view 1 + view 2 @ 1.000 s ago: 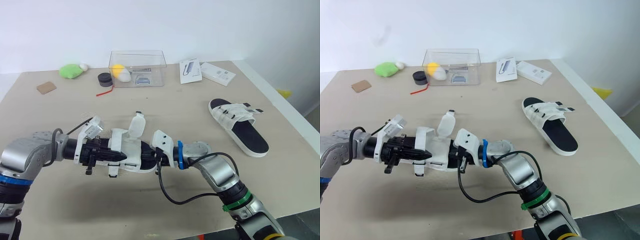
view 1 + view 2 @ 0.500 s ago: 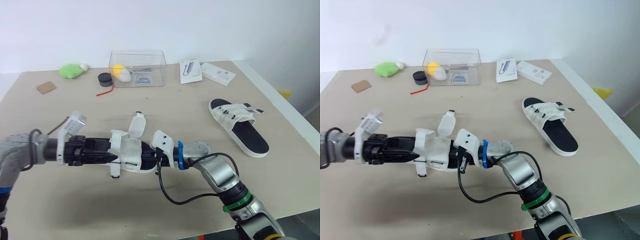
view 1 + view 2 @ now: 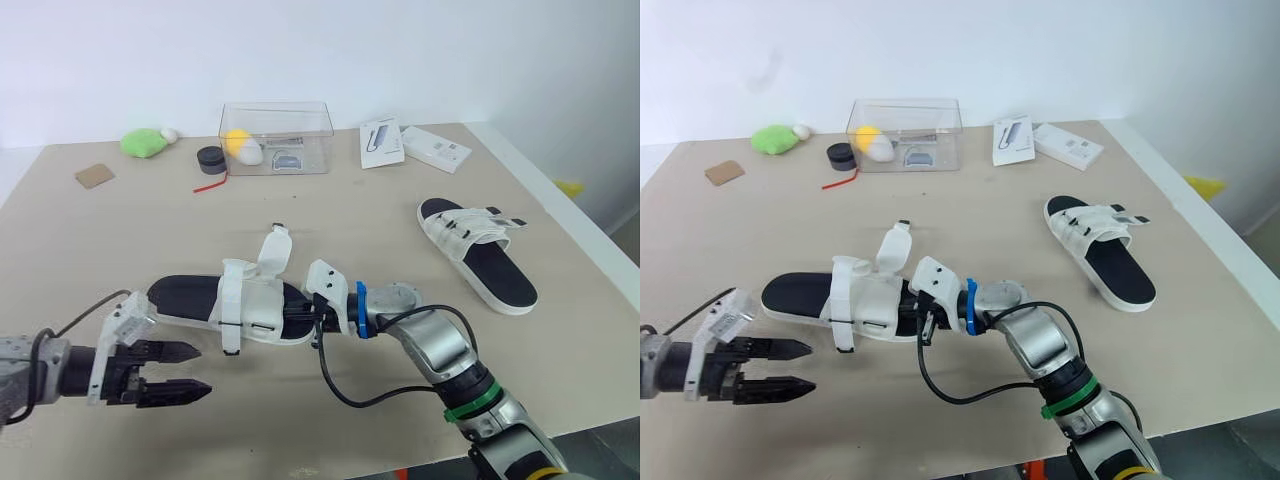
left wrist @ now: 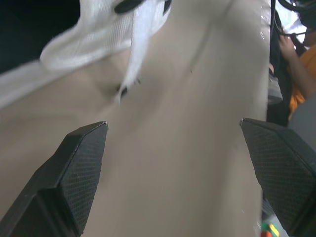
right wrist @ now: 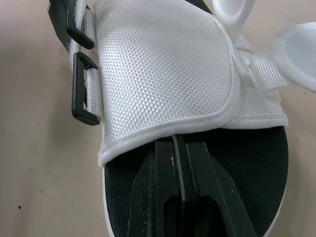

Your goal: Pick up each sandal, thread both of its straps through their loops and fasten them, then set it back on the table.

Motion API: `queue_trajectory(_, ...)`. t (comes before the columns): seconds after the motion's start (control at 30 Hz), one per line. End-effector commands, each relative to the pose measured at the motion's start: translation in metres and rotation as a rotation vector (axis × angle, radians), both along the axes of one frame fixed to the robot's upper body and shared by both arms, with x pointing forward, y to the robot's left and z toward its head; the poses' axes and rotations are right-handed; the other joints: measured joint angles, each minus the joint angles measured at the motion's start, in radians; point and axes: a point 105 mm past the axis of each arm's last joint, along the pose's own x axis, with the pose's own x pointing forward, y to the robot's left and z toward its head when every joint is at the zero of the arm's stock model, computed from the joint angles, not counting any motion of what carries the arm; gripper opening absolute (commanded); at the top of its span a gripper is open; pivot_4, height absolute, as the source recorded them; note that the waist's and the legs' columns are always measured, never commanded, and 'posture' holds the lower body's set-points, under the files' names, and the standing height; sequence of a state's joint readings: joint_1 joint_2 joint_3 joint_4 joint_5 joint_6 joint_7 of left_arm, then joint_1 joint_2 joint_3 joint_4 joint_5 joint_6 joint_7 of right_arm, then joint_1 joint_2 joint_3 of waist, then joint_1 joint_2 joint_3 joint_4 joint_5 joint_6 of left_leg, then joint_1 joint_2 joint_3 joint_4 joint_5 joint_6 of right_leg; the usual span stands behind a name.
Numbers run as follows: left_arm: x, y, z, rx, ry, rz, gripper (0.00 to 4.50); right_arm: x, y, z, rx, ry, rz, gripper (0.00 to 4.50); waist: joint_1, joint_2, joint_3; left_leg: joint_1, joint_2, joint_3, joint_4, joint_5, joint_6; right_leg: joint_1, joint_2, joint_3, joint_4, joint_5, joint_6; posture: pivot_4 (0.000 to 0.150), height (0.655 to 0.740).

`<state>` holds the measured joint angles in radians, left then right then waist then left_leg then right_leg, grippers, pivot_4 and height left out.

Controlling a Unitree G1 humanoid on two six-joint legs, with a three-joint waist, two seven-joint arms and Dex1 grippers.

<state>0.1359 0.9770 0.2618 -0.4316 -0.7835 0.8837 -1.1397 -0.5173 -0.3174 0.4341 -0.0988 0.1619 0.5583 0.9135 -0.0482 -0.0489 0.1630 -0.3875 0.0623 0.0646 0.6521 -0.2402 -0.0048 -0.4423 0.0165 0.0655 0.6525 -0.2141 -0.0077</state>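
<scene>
Right wrist view: hand [image 5: 179,142] inside sandal [image 5: 163,74]

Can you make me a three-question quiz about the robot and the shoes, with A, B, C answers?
1. Where is the far sandal?
A. In a box.
B. On the table, on the robot's right.
C. On the floor.

2. How many sandals are there?
A. One.
B. Three.
C. Two.

3. How is the left pincer?
A. Open, holding nothing.
B. Shut on a strap.
C. Shut on a box.

Answers: 1 B, it lies near the table's right edge. 2 C, the far one and the near sandal. 3 A, its fingers are spread over bare table.
</scene>
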Motion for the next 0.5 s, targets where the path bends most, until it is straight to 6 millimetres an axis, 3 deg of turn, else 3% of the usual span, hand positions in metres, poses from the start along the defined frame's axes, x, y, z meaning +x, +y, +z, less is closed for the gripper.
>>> queue_trajectory(0.03, 0.012, -0.009, -0.002, 0.033, -0.099, -0.005, 4.44, -0.003, -0.001, -0.015, -0.039, 0.046, 0.000, 0.00, 0.000, 0.000, 0.000, 0.000, 0.000, 0.000, 0.000, 0.000, 0.000, 0.000, 0.000, 0.000, 0.000, 0.000, 0.000, 0.150, 0.7400)
queue_trajectory(0.3, 0.021, -0.021, -0.014, 0.005, -0.110, 0.019, 4.44, -0.004, -0.002, -0.014, -0.043, 0.045, 0.004, 0.00, -0.001, 0.000, 0.000, 0.000, 0.001, 0.001, -0.001, 0.000, 0.000, 0.000, 0.002, 0.001, 0.000, 0.000, 0.000, 0.150, 0.7400)
queue_trajectory(0.43, 0.015, -0.026, -0.012, -0.032, -0.083, -0.010, 2.87, -0.004, -0.002, -0.014, -0.044, 0.044, 0.006, 0.00, -0.001, 0.000, 0.000, 0.000, 0.001, 0.001, -0.001, 0.000, 0.000, 0.000, 0.002, 0.001, 0.000, 0.000, 0.000, 0.150, 0.7400)
queue_trajectory(0.5, 0.015, -0.027, -0.010, -0.050, -0.082, -0.001, 1.88, -0.004, -0.001, -0.013, -0.043, 0.043, 0.007, 0.00, -0.001, 0.000, 0.000, 0.000, 0.001, 0.001, -0.001, 0.000, 0.000, 0.000, 0.001, 0.002, 0.000, 0.000, 0.000, 0.150, 0.7400)
